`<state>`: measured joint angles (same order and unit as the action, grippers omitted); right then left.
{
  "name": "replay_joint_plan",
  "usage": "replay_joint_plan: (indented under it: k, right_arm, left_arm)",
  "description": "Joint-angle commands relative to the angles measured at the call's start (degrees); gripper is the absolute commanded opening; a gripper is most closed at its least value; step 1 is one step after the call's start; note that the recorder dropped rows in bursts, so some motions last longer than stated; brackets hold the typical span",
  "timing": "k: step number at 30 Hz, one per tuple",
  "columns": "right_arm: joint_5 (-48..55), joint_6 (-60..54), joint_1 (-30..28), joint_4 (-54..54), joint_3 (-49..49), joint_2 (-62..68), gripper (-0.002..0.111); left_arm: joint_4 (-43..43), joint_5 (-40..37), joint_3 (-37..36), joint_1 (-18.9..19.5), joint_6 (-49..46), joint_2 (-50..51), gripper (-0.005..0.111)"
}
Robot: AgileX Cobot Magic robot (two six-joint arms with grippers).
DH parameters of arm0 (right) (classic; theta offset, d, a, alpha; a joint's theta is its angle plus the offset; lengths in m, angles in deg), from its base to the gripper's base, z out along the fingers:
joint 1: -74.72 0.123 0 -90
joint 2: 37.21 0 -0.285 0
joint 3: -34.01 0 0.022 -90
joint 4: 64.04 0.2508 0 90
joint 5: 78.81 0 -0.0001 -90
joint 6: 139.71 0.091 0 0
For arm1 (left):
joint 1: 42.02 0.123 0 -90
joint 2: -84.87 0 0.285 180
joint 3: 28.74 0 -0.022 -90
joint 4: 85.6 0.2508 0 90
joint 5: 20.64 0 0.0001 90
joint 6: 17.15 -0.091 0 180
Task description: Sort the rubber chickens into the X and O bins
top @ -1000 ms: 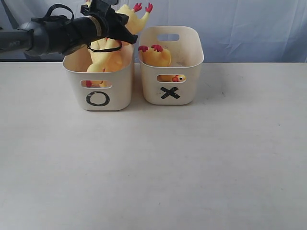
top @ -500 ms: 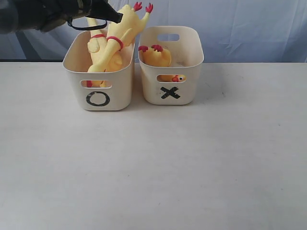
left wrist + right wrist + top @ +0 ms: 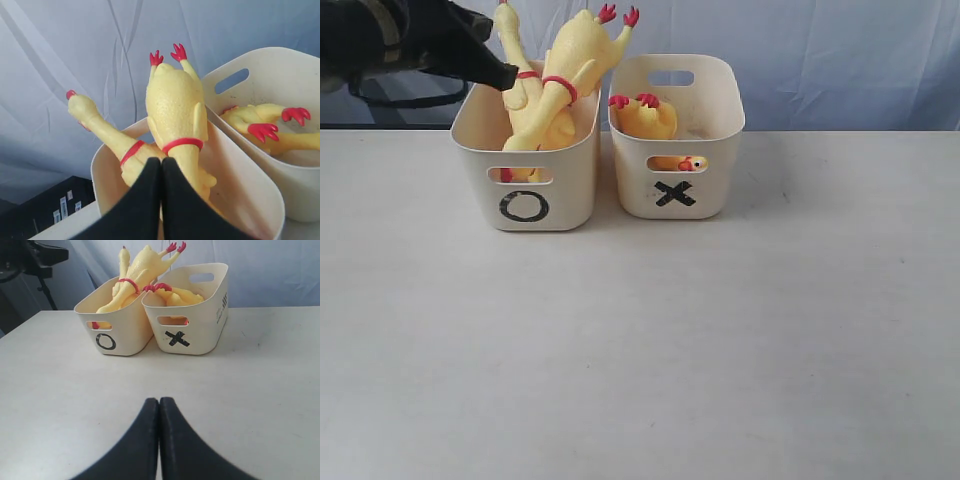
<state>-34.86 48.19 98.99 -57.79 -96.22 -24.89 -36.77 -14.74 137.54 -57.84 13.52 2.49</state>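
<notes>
Now all 3 rubber chickens sit in the 2 bins, and both grippers are empty.

Nearest, the right gripper point(image 3: 159, 401) hangs high over the white table point(image 3: 640, 340), its 2 black fingers pressed tight together on nothing. Further back, the O bin point(image 3: 570, 175) and the X bin point(image 3: 715, 150) stand side by side. The first long chicken point(image 3: 582, 45) pokes out of the O bin with its red feet up high, and the second long chicken point(image 3: 515, 55) leans beside it. The short chicken point(image 3: 645, 118) lies in the X bin, its face peeking through the handle slot. The left gripper point(image 3: 161, 160) hangs by the O bin's back corner, fingers squeezed together, holding nothing.
</notes>
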Motion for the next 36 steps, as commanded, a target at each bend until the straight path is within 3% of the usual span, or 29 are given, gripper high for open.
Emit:
replay_joint_plan:
  k: [1, 7, 12, 20, 36]
  right_arm:
    - [-0.4, -0.2, -0.2, -0.2, 0.3, -0.3, 0.000]
    - [-0.4, -0.2, -0.2, -0.2, 0.3, -0.3, 0.000]
    - [-0.4, -0.2, -0.2, -0.2, 0.3, -0.3, 0.000]
    - [-0.4, -0.2, -0.2, -0.2, 0.3, -0.3, 0.000]
    - [-0.4, -0.2, -0.2, -0.2, 0.3, -0.3, 0.000]
  left_arm:
    - [-1.6, 0.1, -7.8, 0.3, 0.4, -8.6, 0.000]
    - [-2.2, -1.2, -17.4, 0.3, 0.4, -21.1, 0.000]
    - [-3.6, -8.4, -22.2, 0.3, 0.4, -32.4, 0.000]
    - [-6.4, -24.6, -22.8, 0.3, 0.2, -46.5, 0.000]
    - [-12.6, -28.9, -34.6, 0.3, 0.1, -66.0, 0.000]
